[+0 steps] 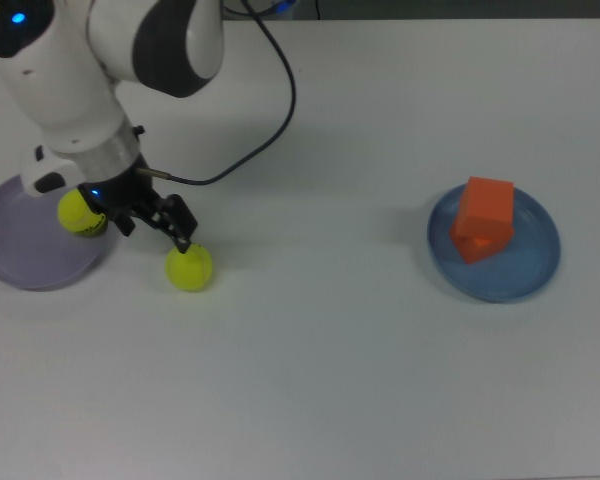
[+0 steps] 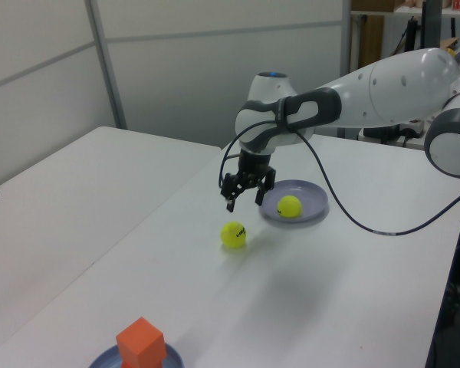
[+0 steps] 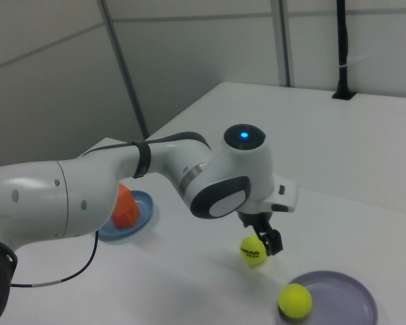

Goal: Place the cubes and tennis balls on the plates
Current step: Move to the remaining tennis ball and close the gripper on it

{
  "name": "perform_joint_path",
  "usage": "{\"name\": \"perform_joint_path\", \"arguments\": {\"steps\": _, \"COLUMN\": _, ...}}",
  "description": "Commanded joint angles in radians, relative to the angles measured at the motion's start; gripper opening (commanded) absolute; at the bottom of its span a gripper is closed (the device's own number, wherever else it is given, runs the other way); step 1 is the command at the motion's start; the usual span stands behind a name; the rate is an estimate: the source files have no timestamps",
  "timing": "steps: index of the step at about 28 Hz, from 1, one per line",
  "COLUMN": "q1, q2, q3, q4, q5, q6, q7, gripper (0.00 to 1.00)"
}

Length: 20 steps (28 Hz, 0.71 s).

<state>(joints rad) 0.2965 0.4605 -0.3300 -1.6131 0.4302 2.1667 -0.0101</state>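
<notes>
Gripper [image 1: 157, 228] [image 2: 244, 196] spread wide, empty, hanging just above and beside the loose tennis ball [image 1: 189, 268] [image 2: 233, 234] [image 3: 254, 250], not touching it. Black fingers [image 2: 231, 201] pointing down at the white table [image 1: 320, 360], on the lavender-plate side of that ball. In the right view only one dark finger [image 3: 271, 242] visible, right next to the ball's upper edge.

Taking the lavender plate [image 1: 20, 262] [image 2: 310, 201] [image 3: 345, 301] as landmark: second tennis ball [image 1: 80, 213] [image 2: 290, 206] [image 3: 295, 300] lying on it, close to the rim nearest the gripper. Loose tennis ball off the plate, on bare table just beyond that same rim, toward the top view's right. Much farther the same way, well apart, blue plate [image 1: 535, 270] [image 2: 100, 357] [image 3: 143, 210] carrying an orange cube [image 1: 483, 218] [image 2: 141, 343] [image 3: 126, 207], apparently stacked on another orange block, tilted; lower one mostly hidden.

White arm [image 1: 90, 70] [image 2: 368, 88] reaching over the lavender plate's far edge in the top view, black cable [image 1: 270, 110] looping from the wrist back past the table's edge.
</notes>
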Motion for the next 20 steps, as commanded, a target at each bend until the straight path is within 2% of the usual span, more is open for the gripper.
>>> {"name": "perform_joint_path", "arguments": {"steps": 1, "q1": 0.004, "q2": 0.009, "q3": 0.009, "q4": -0.002, "q5": 0.010, "q6": 0.057, "q7": 0.018, "gripper": 1.00}}
{"name": "perform_joint_path", "arguments": {"steps": 4, "q1": 0.004, "q2": 0.024, "q3": 0.023, "q4": -0.002, "q5": 0.005, "q6": 0.081, "q7": 0.021, "gripper": 1.00}}
{"name": "perform_joint_path", "arguments": {"steps": 15, "q1": 0.010, "q2": 0.073, "q3": 0.031, "q4": -0.004, "q5": -0.013, "q6": 0.085, "q7": 0.019, "gripper": 1.00}}
{"name": "perform_joint_path", "arguments": {"steps": 20, "q1": 0.015, "q2": 0.099, "q3": 0.046, "q4": -0.010, "q5": -0.019, "q6": 0.099, "q7": 0.021, "gripper": 0.90}}
